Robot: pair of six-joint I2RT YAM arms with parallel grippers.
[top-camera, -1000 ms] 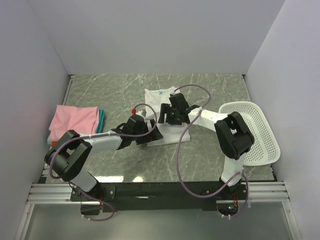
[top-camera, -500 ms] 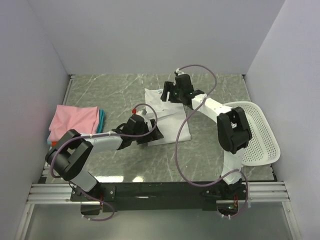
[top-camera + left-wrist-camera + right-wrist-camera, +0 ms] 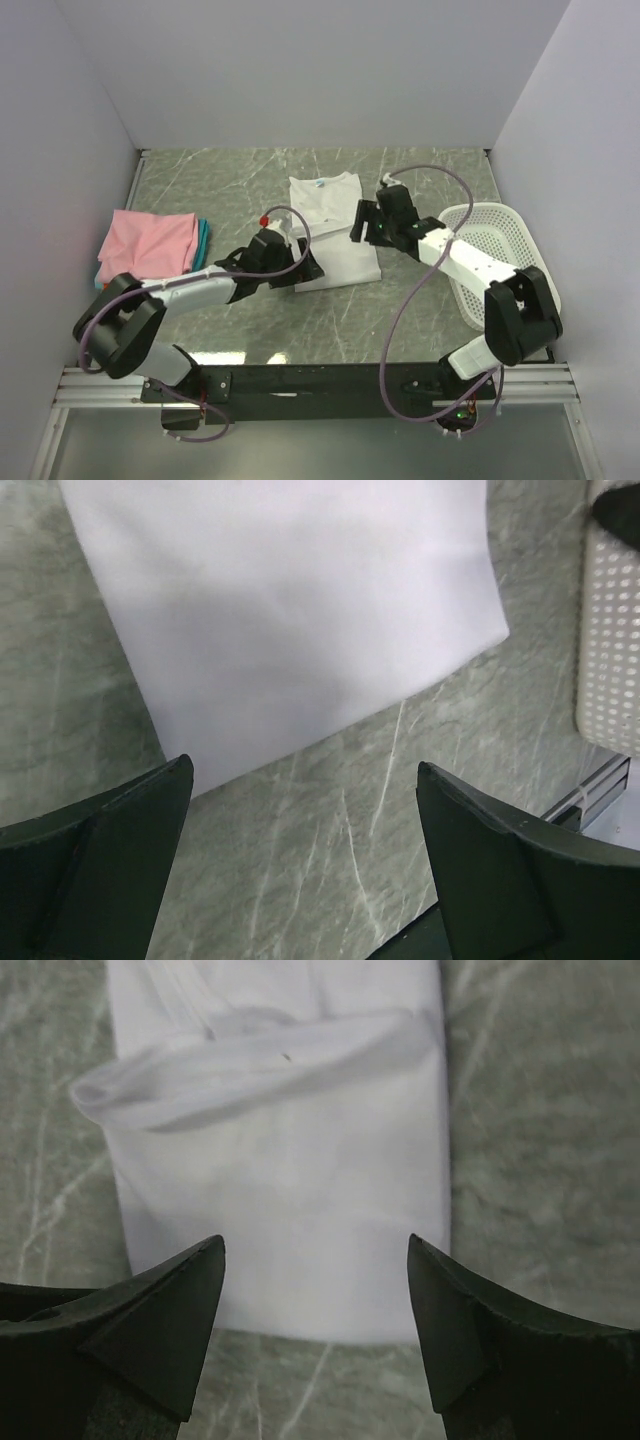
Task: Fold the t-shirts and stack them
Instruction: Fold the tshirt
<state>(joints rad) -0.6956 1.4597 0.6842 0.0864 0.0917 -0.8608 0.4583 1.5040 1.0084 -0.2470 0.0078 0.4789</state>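
We find the left black two-finger end effector (image 3: 303, 268) spread wide and holding nothing, its white-and-black left arm (image 3: 190, 287) stretched low toward centre. The right black two-finger end effector (image 3: 360, 222) gapes likewise, its white-and-black right arm (image 3: 462, 262) bent, pointing left.

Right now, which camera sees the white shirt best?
The top view. It shows nearly the whole white t-shirt, folded into a long strip. The left wrist view catches only the near end. The right wrist view shows more, with a rolled fold, but cuts off the far end.

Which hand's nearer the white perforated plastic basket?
Right. Right hand: beside the basket, at the folded white t-shirt's edge. Left hand: across the shirt, at its opposite near corner.
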